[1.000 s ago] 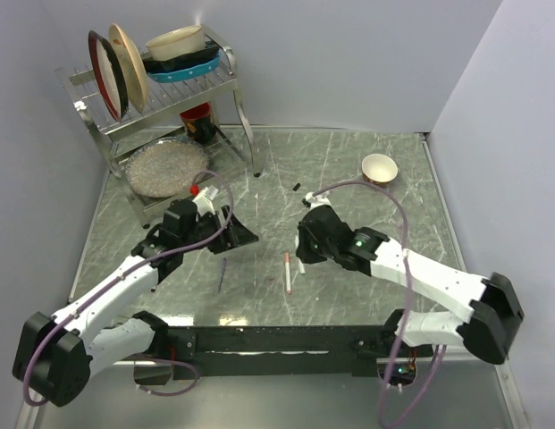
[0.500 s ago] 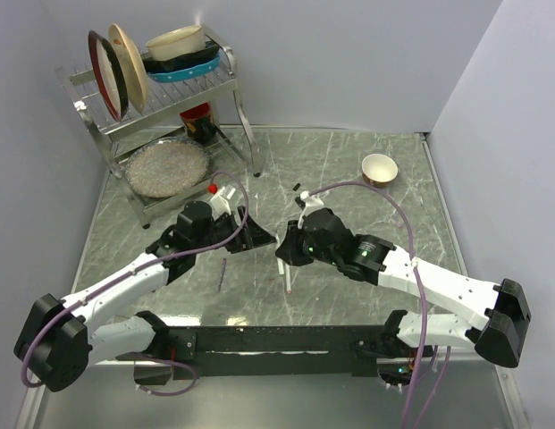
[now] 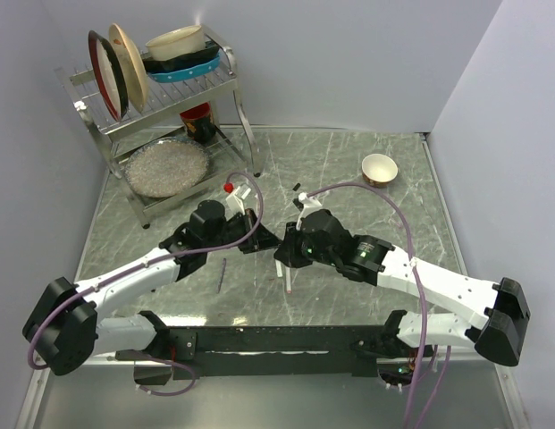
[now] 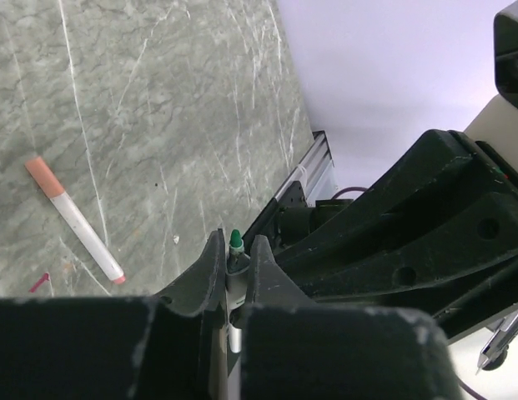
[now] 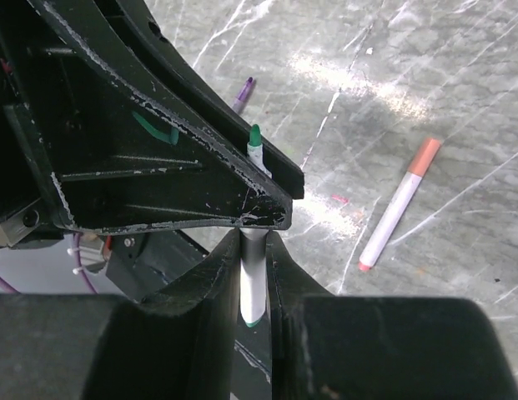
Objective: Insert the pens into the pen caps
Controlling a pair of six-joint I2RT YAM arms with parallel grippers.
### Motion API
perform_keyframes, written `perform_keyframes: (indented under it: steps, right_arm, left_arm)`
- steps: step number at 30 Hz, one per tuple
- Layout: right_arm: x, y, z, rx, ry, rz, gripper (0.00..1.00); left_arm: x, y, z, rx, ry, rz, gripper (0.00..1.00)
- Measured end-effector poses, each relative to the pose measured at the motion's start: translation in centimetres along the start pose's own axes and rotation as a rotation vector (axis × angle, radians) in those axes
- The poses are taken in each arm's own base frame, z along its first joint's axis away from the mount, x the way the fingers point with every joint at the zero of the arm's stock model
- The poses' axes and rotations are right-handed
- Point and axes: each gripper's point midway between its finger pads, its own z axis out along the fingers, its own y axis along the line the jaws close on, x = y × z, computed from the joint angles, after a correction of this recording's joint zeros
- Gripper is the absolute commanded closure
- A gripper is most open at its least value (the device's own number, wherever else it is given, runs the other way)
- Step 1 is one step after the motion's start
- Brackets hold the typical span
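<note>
A white pen with a bare green tip [image 5: 255, 137] is caught between both grippers above the table's middle. My right gripper [image 5: 254, 237] is shut on its white barrel [image 5: 253, 283]. My left gripper [image 4: 235, 243] is shut on the same pen just below the green tip [image 4: 234, 240]. In the top view the left gripper [image 3: 266, 239] and right gripper [image 3: 281, 253] meet tip to tip. A second white pen [image 5: 399, 204] wearing an orange-red cap [image 4: 43, 175] lies flat on the table below them. A small black cap-like piece [image 3: 296, 187] lies farther back.
A thin purple piece [image 3: 221, 273] lies on the table left of the grippers. A dish rack [image 3: 161, 80] with plates and a glass dish [image 3: 167, 166] fills the back left. A small bowl [image 3: 379, 167] sits at the back right.
My left arm has swung right to meet the right gripper, and its jaws have closed on the green-tipped pen. The right gripper shifted left with the pen early on, then slowed.
</note>
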Motion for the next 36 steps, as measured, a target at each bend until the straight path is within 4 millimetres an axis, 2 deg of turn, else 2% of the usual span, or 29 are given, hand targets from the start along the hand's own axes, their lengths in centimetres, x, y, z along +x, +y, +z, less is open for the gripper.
perform_keyframes:
  steps: [3, 11, 16, 18, 20, 21, 23, 24, 25, 26, 27, 28, 30, 36]
  right_arm:
    - [0.1, 0.3, 0.0, -0.018, 0.002, 0.016, 0.67]
    - [1.5, 1.8, -0.7, -0.146, 0.023, 0.078, 0.64]
    - [1.5, 2.5, -0.9, -0.181, 0.026, 0.104, 0.73]
    - [1.6, 2.7, -1.0, -0.188, 0.031, 0.115, 0.83]
    - [1.5, 2.9, -1.0, -0.198, 0.029, 0.13, 0.87]
    - [1.4, 3.0, -1.1, -0.209, 0.023, 0.138, 0.99]
    - [1.2, 3.5, -1.5, -0.236, 0.014, 0.152, 1.0]
    - [1.0, 3.8, -1.6, -0.253, 0.006, 0.158, 1.0]
    - [0.8, 4.1, -1.8, -0.27, -0.001, 0.163, 1.0]
    - [0.7, 4.4, -2.0, -0.288, -0.009, 0.171, 1.0]
    - [0.5, 4.6, -2.2, -0.303, -0.017, 0.175, 1.0]
    - [0.3, 4.9, -2.4, -0.318, -0.024, 0.181, 1.0]
    - [0.1, 5.4, -3.0, -0.342, -0.031, 0.188, 1.0]
    - [-0.2, 5.1, -4.0, -0.336, -0.051, 0.19, 1.0]
  left_arm:
    - [0.1, -0.1, 0.0, 0.004, 0.004, -0.009, 0.99]
    - [0.1, -1.7, -0.8, 0.055, 0.01, -0.009, 0.99]
    - [-0.1, -2.6, -1.1, 0.082, 0.004, -0.022, 0.99]
    - [-0.2, -3.0, -1.3, 0.096, 0.001, -0.025, 0.99]
    - [-0.3, -3.3, -1.5, 0.103, -0.004, -0.024, 0.99]
    - [-0.4, -3.4, -1.6, 0.106, -0.01, -0.022, 0.99]
    - [-0.5, -3.8, -1.9, 0.114, -0.022, -0.019, 0.99]
    - [-0.7, -4.0, -2.1, 0.119, -0.031, -0.015, 0.96]
    - [-0.8, -4.3, -2.3, 0.125, -0.04, -0.014, 0.86]
    - [-0.9, -4.6, -2.6, 0.13, -0.051, -0.012, 0.71]
    - [-1.0, -4.8, -2.8, 0.133, -0.06, -0.008, 0.4]
    - [-1.2, -4.9, -2.9, 0.133, -0.071, -0.009, 0.3]
    - [-1.7, -5.0, -3.1, 0.117, -0.103, -0.018, 0.21]
    - [-4.6, -2.4, -3.7, -0.106, -0.235, -0.168, 0.19]
